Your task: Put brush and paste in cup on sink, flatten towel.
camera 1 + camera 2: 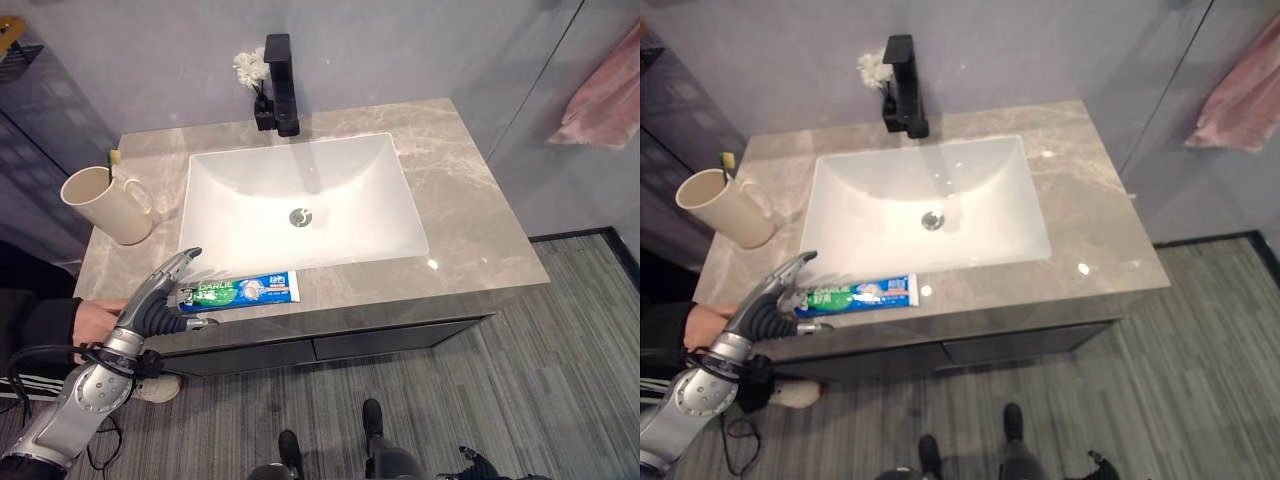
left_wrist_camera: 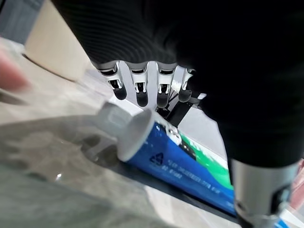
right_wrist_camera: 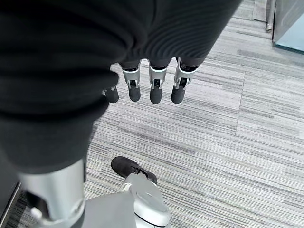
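A blue and green toothpaste tube [image 1: 245, 290] lies on the marble counter [image 1: 470, 230] along its front edge, cap to the left. My left hand [image 1: 160, 298] is at the cap end, fingers stretched over it and thumb below, open and not closed round it; the white cap [image 2: 137, 135] sits near the palm, between thumb and fingers. A cream cup [image 1: 105, 205] with a handle stands at the counter's left end, a small yellow tip [image 1: 728, 160] showing behind it. A pink towel [image 1: 605, 100] hangs at the far right. My right hand [image 3: 152, 88] hangs open over the floor.
The white basin [image 1: 300, 200] fills the counter's middle, with a black tap [image 1: 283, 85] and a small vase of white flowers [image 1: 252, 72] behind it. A person's hand [image 1: 95, 318] in a dark sleeve rests at the counter's front left corner, close to my left wrist.
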Motion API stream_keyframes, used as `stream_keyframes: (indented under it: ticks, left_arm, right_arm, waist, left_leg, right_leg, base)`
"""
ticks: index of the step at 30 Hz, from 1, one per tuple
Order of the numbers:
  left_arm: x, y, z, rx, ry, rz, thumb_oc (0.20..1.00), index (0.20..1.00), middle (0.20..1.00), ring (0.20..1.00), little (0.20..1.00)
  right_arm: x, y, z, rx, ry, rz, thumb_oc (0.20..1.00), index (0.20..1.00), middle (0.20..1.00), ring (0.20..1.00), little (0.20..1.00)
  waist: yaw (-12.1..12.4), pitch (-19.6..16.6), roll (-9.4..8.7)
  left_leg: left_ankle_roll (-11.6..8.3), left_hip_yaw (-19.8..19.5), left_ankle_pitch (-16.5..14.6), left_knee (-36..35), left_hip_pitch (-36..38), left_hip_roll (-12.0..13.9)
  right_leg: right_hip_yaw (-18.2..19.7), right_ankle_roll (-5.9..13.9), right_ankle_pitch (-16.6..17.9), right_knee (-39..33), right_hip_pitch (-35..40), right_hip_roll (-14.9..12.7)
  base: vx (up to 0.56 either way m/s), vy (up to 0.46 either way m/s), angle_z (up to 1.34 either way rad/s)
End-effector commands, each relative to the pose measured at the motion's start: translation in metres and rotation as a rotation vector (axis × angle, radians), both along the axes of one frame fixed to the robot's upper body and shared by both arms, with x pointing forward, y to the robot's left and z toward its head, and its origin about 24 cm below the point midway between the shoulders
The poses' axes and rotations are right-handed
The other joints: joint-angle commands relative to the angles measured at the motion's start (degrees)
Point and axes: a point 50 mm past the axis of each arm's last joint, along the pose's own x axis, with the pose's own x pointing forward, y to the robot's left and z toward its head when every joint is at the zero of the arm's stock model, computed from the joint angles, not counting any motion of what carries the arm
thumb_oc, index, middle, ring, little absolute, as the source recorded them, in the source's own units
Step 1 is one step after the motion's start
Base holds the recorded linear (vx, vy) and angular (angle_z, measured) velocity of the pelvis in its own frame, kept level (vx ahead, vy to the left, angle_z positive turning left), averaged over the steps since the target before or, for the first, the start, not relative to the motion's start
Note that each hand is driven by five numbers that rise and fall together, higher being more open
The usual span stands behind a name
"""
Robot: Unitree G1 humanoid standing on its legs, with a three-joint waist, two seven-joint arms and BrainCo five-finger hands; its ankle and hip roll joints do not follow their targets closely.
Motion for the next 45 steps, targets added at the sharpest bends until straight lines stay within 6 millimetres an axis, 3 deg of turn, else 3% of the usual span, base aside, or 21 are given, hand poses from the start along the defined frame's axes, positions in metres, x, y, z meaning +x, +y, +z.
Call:
stream_keyframes:
  ticks: [1,13,14,16,31,32,33,34,35,45]
  left_arm:
    - [0.008,0.005,0.017,0.039,-0.062,-0.010,1.000,1.000,1.000,1.000,1.000]
    - [0.010,0.001,0.010,0.066,-0.030,-0.032,1.000,1.000,1.000,1.000,1.000]
    - [0.010,0.000,0.009,0.064,-0.027,-0.031,0.959,0.959,0.959,0.959,0.959]
    - [0.010,-0.001,0.009,0.062,-0.028,-0.036,1.000,1.000,1.000,1.000,1.000]
    - [0.017,-0.002,0.029,0.016,-0.138,-0.012,1.000,1.000,1.000,1.000,1.000]
    - [0.018,-0.003,0.027,0.012,-0.134,-0.017,0.846,0.846,0.846,0.846,0.846]
    - [0.018,-0.003,0.027,0.011,-0.134,-0.017,0.768,0.768,0.768,0.768,0.768]
    - [0.018,-0.004,0.028,0.012,-0.135,-0.024,0.539,0.539,0.539,0.539,0.539]
    - [0.018,-0.005,0.029,0.013,-0.136,-0.028,0.200,0.200,0.200,0.200,0.200]
    - [0.019,-0.010,0.019,0.036,-0.083,-0.050,0.200,0.200,0.200,0.200,0.200]
  right_arm:
    - [0.019,0.002,0.004,-0.021,-0.050,0.069,1.000,1.000,1.000,1.000,1.000]
    - [0.029,0.003,0.008,-0.025,-0.096,0.082,1.000,1.000,1.000,1.000,1.000]
    - [0.029,0.003,0.008,-0.025,-0.096,0.083,1.000,1.000,1.000,1.000,1.000]
    - [0.026,0.003,0.007,-0.028,-0.087,0.078,1.000,1.000,1.000,1.000,1.000]
    - [-0.002,0.000,-0.002,-0.031,0.023,0.020,1.000,1.000,1.000,1.000,1.000]
    - [-0.003,-0.001,-0.002,-0.032,0.031,0.016,1.000,1.000,1.000,1.000,1.000]
    - [-0.003,-0.001,-0.002,-0.032,0.031,0.016,1.000,1.000,1.000,1.000,1.000]
    - [-0.004,-0.002,-0.002,-0.032,0.034,0.009,1.000,1.000,1.000,1.000,1.000]
    - [-0.004,-0.002,-0.002,-0.032,0.032,0.008,1.000,1.000,1.000,1.000,1.000]
    - [-0.015,-0.007,-0.003,-0.042,0.059,-0.023,1.000,1.000,1.000,1.000,1.000]
  waist:
    - [-0.1,0.5,-1.18]
    - [-0.3,0.4,-1.59]
    - [-0.3,0.3,-1.60]
    - [-0.3,0.1,-1.57]
    - [-0.4,-2.8,-0.47]
    - [-0.4,-3.0,-0.35]
    - [-0.4,-3.0,-0.33]
    - [-0.4,-3.2,-0.24]
    - [-0.5,-3.3,-0.19]
    - [-1.0,-4.5,0.22]
  left_leg:
    - [-0.33,-0.2,-1.4,1.9,-1.8,-0.7]
    - [-0.51,-0.3,-1.3,1.7,-1.7,-0.5]
    - [-0.53,-0.3,-1.3,1.7,-1.6,-0.5]
    - [-0.59,-0.3,-1.3,1.6,-1.3,-0.5]
    - [-1.11,-0.8,-1.7,1.1,1.9,-0.3]
    - [-1.15,-0.9,-1.8,1.1,2.1,-0.3]
    - [-1.15,-0.9,-1.8,1.1,2.1,-0.3]
    - [-1.18,-0.9,-1.8,1.1,2.2,-0.2]
    - [-1.21,-1.0,-1.8,1.1,2.2,-0.2]
    - [-1.35,-1.1,-1.8,0.9,2.9,0.1]
  right_leg:
    - [-0.2,6.76,-0.7,1.2,3.4,-5.3]
    - [-0.8,6.68,-0.9,1.0,3.5,-5.2]
    - [-0.8,6.62,-0.9,1.0,3.5,-5.2]
    - [-1.0,6.60,-1.0,0.8,3.7,-5.1]
    - [-1.9,6.32,-1.9,0.6,6.8,-5.4]
    - [-1.9,6.28,-2.1,0.6,7.1,-5.3]
    - [-2.0,6.28,-2.1,0.6,7.1,-5.3]
    - [-2.1,6.25,-2.2,0.5,7.3,-5.3]
    - [-2.2,6.23,-2.3,0.5,7.4,-5.3]
    - [-2.3,6.09,-2.4,0.4,8.0,-5.0]
  base:
    - [0.00,0.000,0.00]
    - [0.00,0.000,0.00]
    - [0.00,0.000,0.00]
    - [0.00,0.000,0.00]
    - [0.02,-0.013,0.00]
    - [0.00,0.000,0.00]
    - [0.00,0.000,0.00]
    - [0.01,-0.018,0.04]
    - [0.02,-0.020,0.05]
    - [0.01,-0.009,0.03]
